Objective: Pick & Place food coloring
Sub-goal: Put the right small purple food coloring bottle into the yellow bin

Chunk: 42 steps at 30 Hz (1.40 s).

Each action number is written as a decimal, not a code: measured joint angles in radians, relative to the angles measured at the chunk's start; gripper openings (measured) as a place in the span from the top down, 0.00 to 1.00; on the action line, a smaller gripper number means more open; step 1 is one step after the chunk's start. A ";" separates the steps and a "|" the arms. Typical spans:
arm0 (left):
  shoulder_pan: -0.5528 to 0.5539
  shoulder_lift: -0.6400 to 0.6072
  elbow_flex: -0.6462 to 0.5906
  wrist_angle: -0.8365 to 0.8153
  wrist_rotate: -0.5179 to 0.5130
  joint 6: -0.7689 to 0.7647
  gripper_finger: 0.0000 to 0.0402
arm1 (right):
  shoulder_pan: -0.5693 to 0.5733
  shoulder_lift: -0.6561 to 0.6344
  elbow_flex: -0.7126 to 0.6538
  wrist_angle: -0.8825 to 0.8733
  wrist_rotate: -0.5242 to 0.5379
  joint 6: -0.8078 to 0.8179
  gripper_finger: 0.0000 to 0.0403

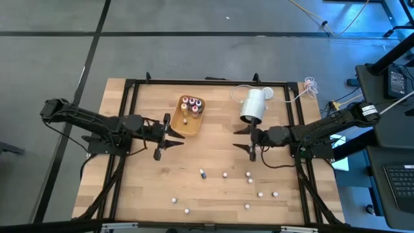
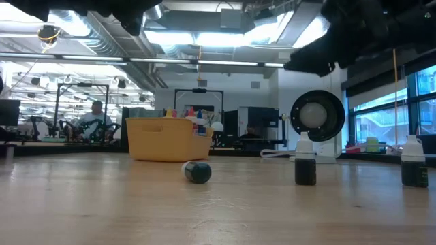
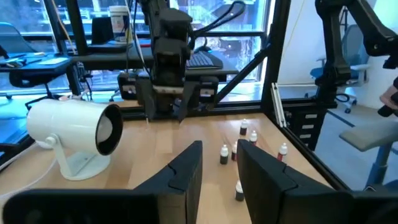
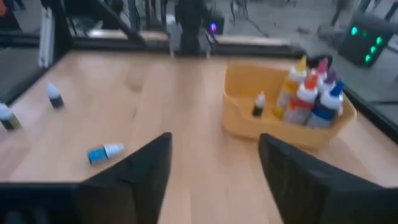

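Several tiny food coloring bottles with white caps stand scattered on the wooden table's near half (image 1: 251, 180). A blue one lies on its side (image 1: 202, 173), and it also shows in the right wrist view (image 4: 104, 152). More bottles stand in the orange tray (image 1: 189, 116) at the far middle. My left gripper (image 1: 171, 137) hovers open and empty next to the tray's near left side. My right gripper (image 1: 244, 140) hovers open and empty, facing the left one, just near of the white cylinder (image 1: 253, 105). In the left wrist view my own gripper (image 3: 221, 168) points at bottles (image 3: 224, 154).
The large white cylinder lies on its stand at the far right, with a white cable (image 1: 304, 87) behind it. A black frame (image 1: 129, 87) borders the table. In the low view two dark bottles (image 2: 305, 163) (image 2: 413, 163) stand at the right. A person sits far off in the room (image 2: 95, 119).
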 joint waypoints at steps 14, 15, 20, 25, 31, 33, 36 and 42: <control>0.000 0.000 0.000 0.000 0.000 0.000 0.76 | 0.091 0.046 0.214 -0.180 -0.141 -0.107 0.22; 0.000 0.000 0.000 -0.001 0.000 -0.001 0.76 | 0.110 0.074 0.261 -0.264 -0.124 -0.114 0.22; 0.000 0.000 0.000 -0.009 0.000 -0.001 0.76 | 0.178 0.255 0.468 -0.596 -0.066 -0.065 0.22; 0.000 0.000 0.000 -0.022 0.000 -0.002 0.77 | 0.217 0.423 0.579 -0.704 -0.115 -0.025 0.22; 0.000 0.001 0.000 -0.034 0.000 -0.001 0.76 | 0.234 0.574 0.638 -0.724 -0.153 0.003 0.26; 0.000 0.001 0.000 -0.035 0.000 -0.002 0.76 | 0.234 0.608 0.644 -0.724 -0.153 0.021 0.30; 0.000 0.001 0.000 -0.042 0.001 -0.018 0.77 | 0.232 0.644 0.646 -0.716 -0.152 0.023 0.36; 0.000 0.000 0.000 -0.052 0.001 -0.019 0.76 | 0.232 0.680 0.646 -0.711 -0.152 0.022 0.46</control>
